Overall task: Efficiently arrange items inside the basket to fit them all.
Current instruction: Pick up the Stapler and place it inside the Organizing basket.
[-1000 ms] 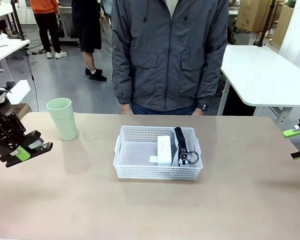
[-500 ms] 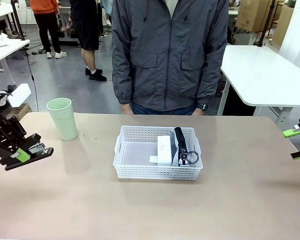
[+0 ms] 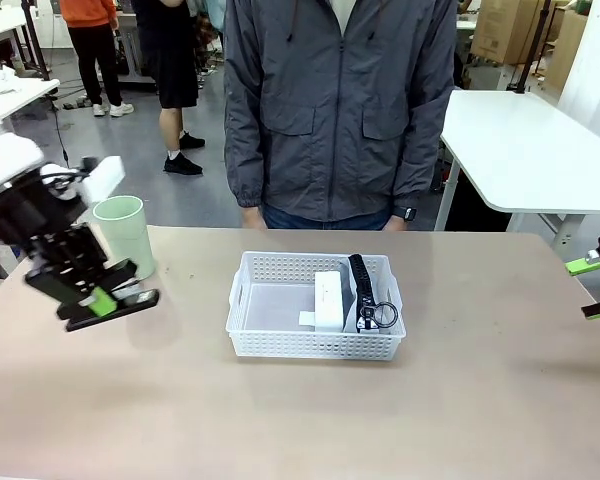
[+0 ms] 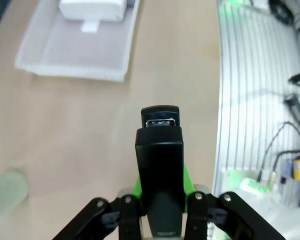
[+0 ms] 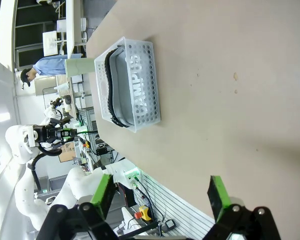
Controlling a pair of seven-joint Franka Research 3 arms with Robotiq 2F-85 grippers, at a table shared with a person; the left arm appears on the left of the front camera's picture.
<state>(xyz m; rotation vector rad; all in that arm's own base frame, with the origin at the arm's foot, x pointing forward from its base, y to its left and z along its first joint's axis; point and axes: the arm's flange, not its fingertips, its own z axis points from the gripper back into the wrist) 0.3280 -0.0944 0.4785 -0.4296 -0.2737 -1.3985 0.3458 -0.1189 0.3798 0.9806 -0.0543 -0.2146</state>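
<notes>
Left fingers (image 3: 105, 302) pinching stapler (image 4: 160, 160) above counter (image 3: 300, 420), left of basket (image 3: 315, 345), near cup (image 3: 125, 235). Box (image 3: 327, 298) and pouch (image 3: 363, 300) sit side by side in basket's right half. Right fingers (image 3: 594, 288) spread at counter's right edge.

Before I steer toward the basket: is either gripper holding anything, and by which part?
The left gripper is shut on the black stapler, pinching its sides near one end; the rest juts forward. The right gripper is open, holding nothing.
</notes>
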